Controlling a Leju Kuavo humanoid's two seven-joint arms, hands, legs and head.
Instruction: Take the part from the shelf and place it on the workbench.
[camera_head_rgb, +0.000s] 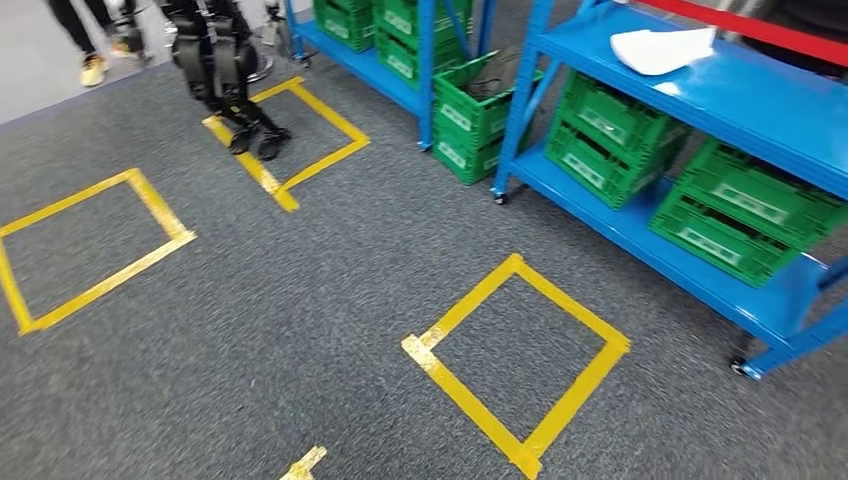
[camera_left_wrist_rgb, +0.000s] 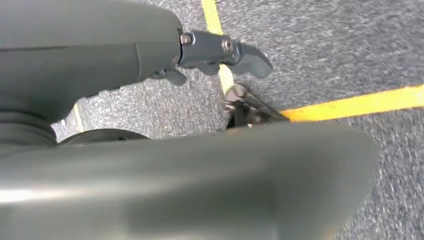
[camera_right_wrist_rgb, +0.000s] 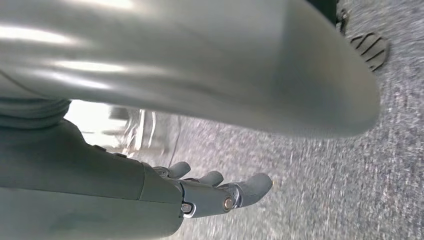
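Observation:
A white part (camera_head_rgb: 662, 48) lies on the upper board of the blue shelf (camera_head_rgb: 760, 95) at the far right of the head view. My left hand (camera_left_wrist_rgb: 220, 52) hangs over the grey carpet near a strip of yellow tape, its fingers stretched out and holding nothing. My right hand (camera_right_wrist_rgb: 220, 192) also hangs above the carpet, fingers apart and bare. Both hands are far from the shelf.
Green crates (camera_head_rgb: 610, 135) fill the shelf's lower board, and more stand on a second blue rack (camera_head_rgb: 470, 120) behind. Yellow tape squares (camera_head_rgb: 520, 360) mark the carpet. Another robot's dark legs (camera_head_rgb: 225, 70) stand in a far square, with a person's feet (camera_head_rgb: 92, 68) beyond.

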